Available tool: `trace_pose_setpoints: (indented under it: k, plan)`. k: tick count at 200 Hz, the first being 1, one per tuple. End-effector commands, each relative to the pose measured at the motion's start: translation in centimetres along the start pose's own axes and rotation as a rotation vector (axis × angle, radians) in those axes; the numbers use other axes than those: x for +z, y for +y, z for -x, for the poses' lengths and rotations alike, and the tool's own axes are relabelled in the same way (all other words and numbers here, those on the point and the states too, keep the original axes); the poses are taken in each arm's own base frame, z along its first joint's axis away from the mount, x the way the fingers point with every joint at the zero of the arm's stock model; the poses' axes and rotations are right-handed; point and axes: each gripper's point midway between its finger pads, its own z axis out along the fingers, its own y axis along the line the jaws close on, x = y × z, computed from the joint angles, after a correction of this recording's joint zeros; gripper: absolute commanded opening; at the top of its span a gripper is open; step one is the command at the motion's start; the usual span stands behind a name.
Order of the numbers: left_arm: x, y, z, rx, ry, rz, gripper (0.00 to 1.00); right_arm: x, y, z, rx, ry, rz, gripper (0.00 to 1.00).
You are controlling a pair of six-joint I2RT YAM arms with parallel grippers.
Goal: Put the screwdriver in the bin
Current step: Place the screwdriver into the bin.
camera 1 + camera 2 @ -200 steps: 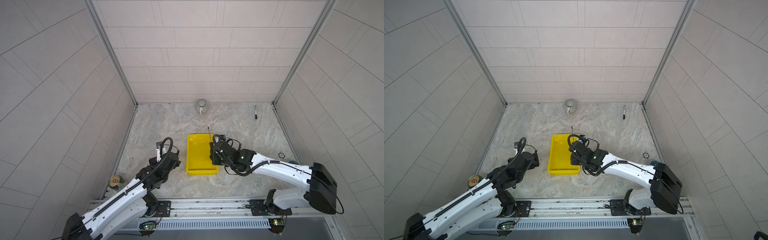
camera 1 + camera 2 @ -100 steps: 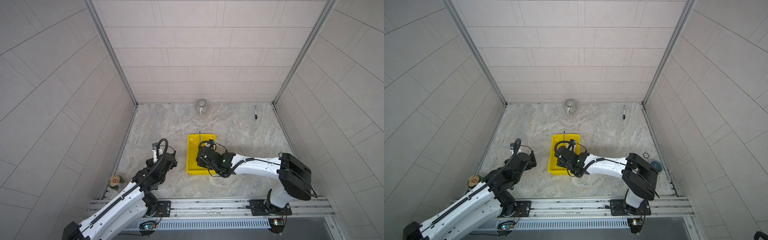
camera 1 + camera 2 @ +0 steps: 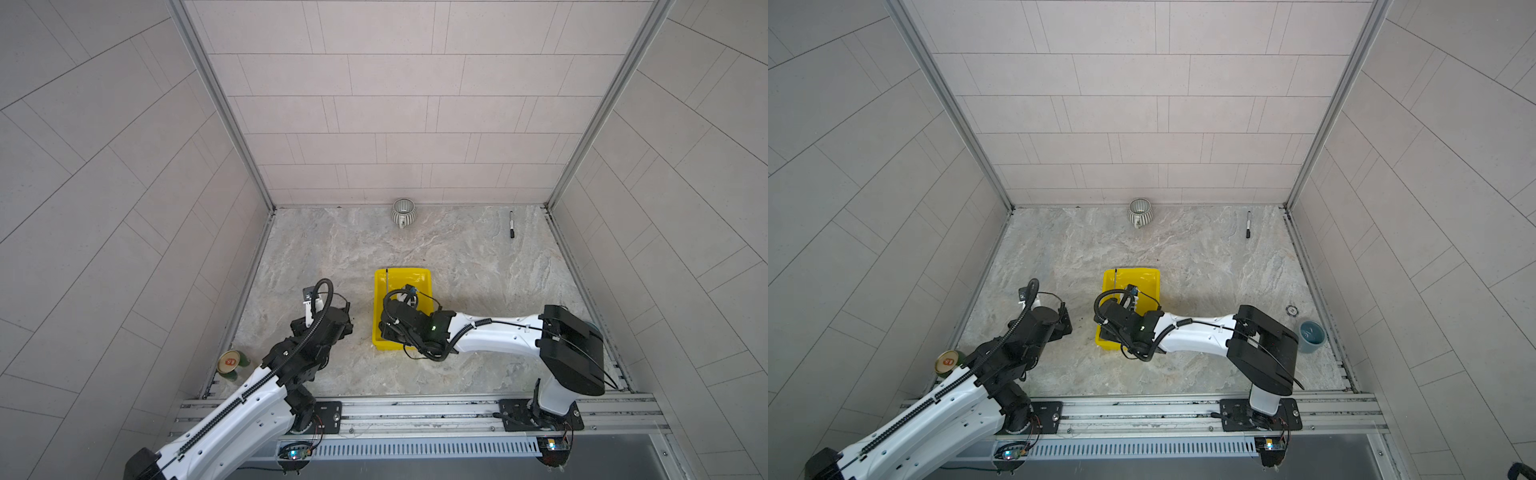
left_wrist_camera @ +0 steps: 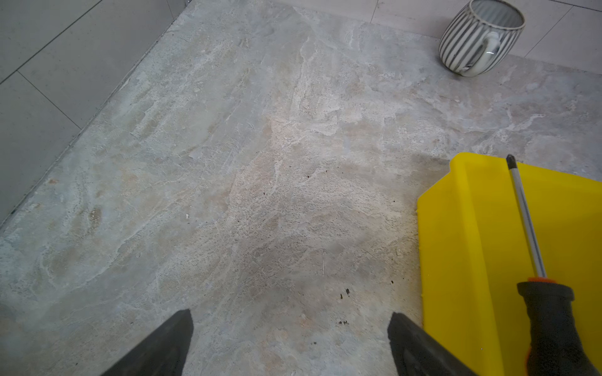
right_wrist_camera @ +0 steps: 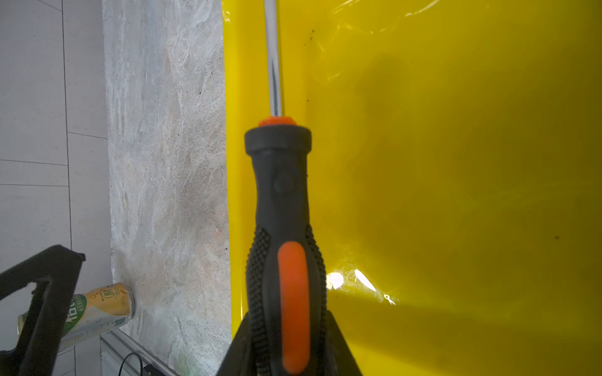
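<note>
The screwdriver [image 5: 283, 201] has a black handle with orange inlay and a thin metal shaft. My right gripper [image 5: 286, 320] is shut on the handle's rear part. It holds the tool over the left side of the yellow bin [image 5: 456, 162]. In both top views the shaft [image 3: 387, 280] [image 3: 1116, 279] points toward the far left corner of the bin [image 3: 419, 276] [image 3: 1148, 276]. The wrist hides the handle there. Whether the tool touches the bin I cannot tell. My left gripper [image 4: 290, 314] hangs open and empty over bare floor beside the bin [image 4: 462, 244], with the screwdriver [image 4: 550, 325] to one side.
A ribbed grey-white cup [image 3: 403, 212] stands at the back wall. A black marker [image 3: 510, 224] lies at the back right. A drink can [image 3: 230, 361] sits at the front left corner, a blue cup [image 3: 1311, 336] at the right edge. Tiled walls enclose three sides.
My right arm has carried the screwdriver leftward, from the bin's right edge to over its left side. The left arm has barely shifted.
</note>
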Motion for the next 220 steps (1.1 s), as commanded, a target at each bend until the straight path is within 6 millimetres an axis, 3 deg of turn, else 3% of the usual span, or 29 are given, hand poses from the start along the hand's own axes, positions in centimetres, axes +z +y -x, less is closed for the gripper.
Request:
trace_pose_setpoints:
  k: [1,79,109,135,161,189,220]
  plan:
    - [0.1,0.4,-0.1,-0.001,-0.006,0.01,1.0,-0.1,0.5,-0.1,0.036,-0.016,0.009,0.14]
    - [0.3,0.3,-0.3,0.002,0.001,0.013,1.0,-0.5,0.5,-0.3,0.019,-0.02,0.011,0.39]
    - [0.4,0.3,-0.3,0.004,0.005,0.017,1.0,-1.6,0.7,0.5,-0.009,-0.047,0.005,0.42]
    - [0.5,0.1,-0.4,0.006,0.008,0.013,1.0,-4.0,0.8,2.2,-0.065,-0.109,-0.003,0.43]
    - [0.7,-0.2,-0.6,0.022,0.027,0.011,1.0,-8.6,0.6,5.8,-0.218,-0.26,-0.027,0.47]
    - [0.9,-0.5,-0.8,0.031,0.038,0.006,1.0,-13.2,-3.4,9.9,-0.381,-0.447,-0.152,0.55]
    - [1.0,-0.7,-0.8,0.038,0.047,0.001,1.0,-15.3,-12.2,13.1,-0.306,-0.429,-0.278,0.62]
